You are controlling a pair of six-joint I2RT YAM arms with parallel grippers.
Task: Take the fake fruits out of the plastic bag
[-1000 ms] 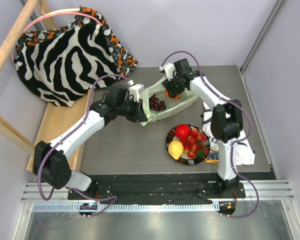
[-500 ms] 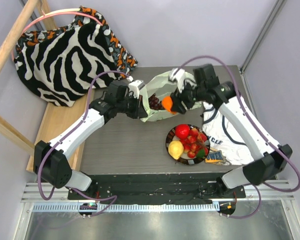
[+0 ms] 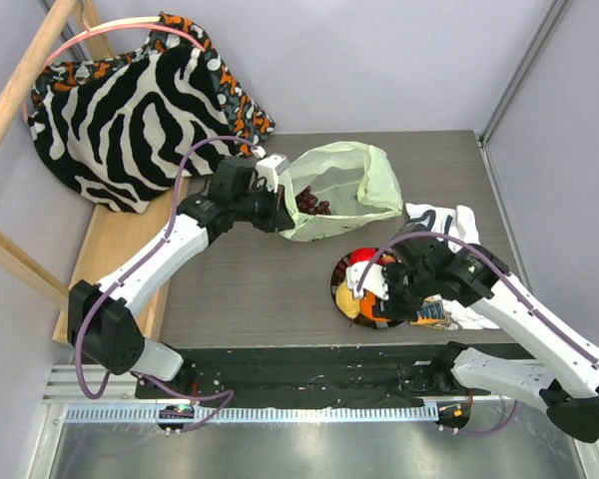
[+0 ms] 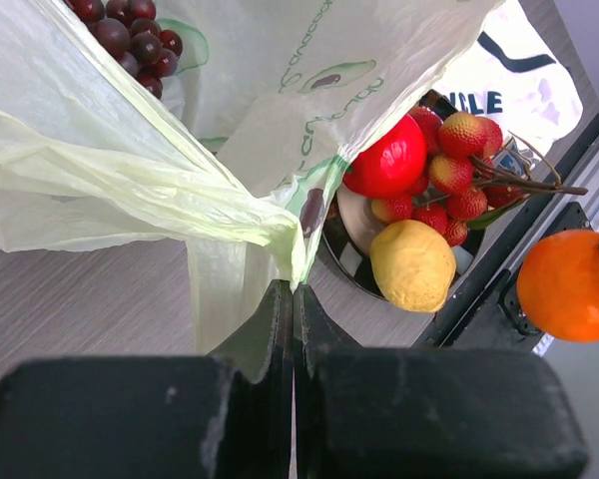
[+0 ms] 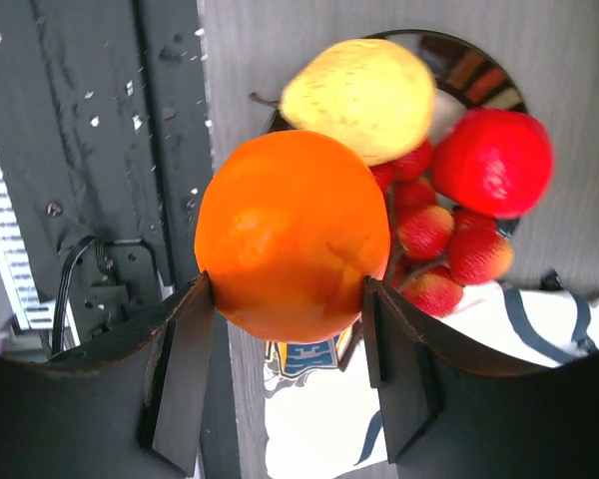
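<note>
Orange [image 5: 292,235] sits clamped between the right gripper's [image 5: 288,299] fingers; just past them lies the plate [image 5: 479,72] with lemon [image 5: 359,95], apple [image 5: 491,160] and lychees [image 5: 449,249]; left gripper [image 4: 293,299], pressed together, pinches the plastic bag's [image 4: 100,170] rim, grapes [image 4: 130,40] inside beyond it; T-shirt [image 4: 509,70] reads "ILE".

left pincer [image 4: 293,296] pinched tight — right pincer [image 5: 290,309] spread wide, gripping

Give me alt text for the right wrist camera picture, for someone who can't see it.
The right gripper holds an orange between its two fingers. Beyond it a plate holds a yellow fruit, a red apple and lychees, beside a white printed cloth.
</note>
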